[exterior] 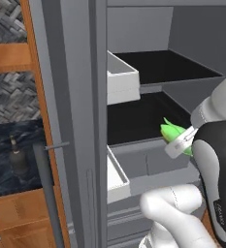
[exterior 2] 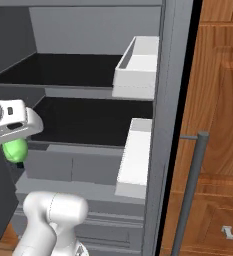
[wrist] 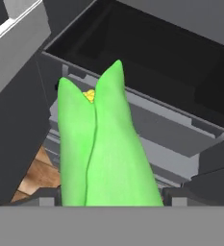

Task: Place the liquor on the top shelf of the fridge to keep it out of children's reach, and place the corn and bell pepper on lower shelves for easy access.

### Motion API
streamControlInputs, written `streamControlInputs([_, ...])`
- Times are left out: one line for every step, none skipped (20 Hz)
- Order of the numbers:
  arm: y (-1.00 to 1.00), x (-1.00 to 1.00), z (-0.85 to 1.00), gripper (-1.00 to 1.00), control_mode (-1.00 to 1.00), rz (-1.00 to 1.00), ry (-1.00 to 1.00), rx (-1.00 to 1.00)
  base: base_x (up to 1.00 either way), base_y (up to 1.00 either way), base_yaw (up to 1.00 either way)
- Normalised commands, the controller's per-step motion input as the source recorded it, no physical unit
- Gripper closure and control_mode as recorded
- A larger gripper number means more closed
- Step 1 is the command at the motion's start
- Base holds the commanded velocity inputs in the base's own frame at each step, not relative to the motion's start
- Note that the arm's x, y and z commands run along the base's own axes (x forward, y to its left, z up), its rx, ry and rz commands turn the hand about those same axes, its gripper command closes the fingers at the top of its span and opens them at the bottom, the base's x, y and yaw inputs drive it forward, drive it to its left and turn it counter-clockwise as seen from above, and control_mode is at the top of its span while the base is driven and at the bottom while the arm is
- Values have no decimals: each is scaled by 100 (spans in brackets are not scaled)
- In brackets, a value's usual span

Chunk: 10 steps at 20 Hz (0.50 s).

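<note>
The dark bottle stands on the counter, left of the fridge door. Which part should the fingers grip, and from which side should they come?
Grip the liquor at its slim neck, just under the cork, coming in level from the front. It stands upright; its squat round body looks wide and could slip, while the neck is narrow. It shows small here, so this is a judgement.

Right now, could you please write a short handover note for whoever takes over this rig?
Gripper: jaws closed on the corn, held in front of the open fridge, just outside the lower shelf, pointed end toward the fridge.
Liquor: standing on the dark counter left of the fridge, not yet moved.
Bell pepper: I cannot place it from these views.
Done: fridge opened, corn picked up.
Left: set the corn on a lower shelf, put the liquor on the top shelf, find the bell pepper and shelve it low.
</note>
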Motion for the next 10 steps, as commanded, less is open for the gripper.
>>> streamControlInputs([0,0,0,100,100,0,0,0,54,-34,23])
streamControlInputs([0,0,0,100,100,0,0,0,45,-42,16])
streamControlInputs([0,0,0,100,100,0,0,0,41,-47,12])
streamControlInputs([0,0,0,100,100,0,0,0,34,-46,9])
streamControlInputs([0,0,0,100,100,0,0,0,25,-47,6])
streamControlInputs([-51,21,-38,100,-100,3,-4,5,0,0,0])
streamControlInputs([-46,21,-40,100,-100,2,-5,4,0,0,0])
streamControlInputs([-41,22,-42,100,-100,1,-7,3,0,0,0])
streamControlInputs([-32,26,-45,100,-100,0,-9,1,0,0,0])
streamControlInputs([-21,30,-50,100,-100,0,-12,0,0,0,0])
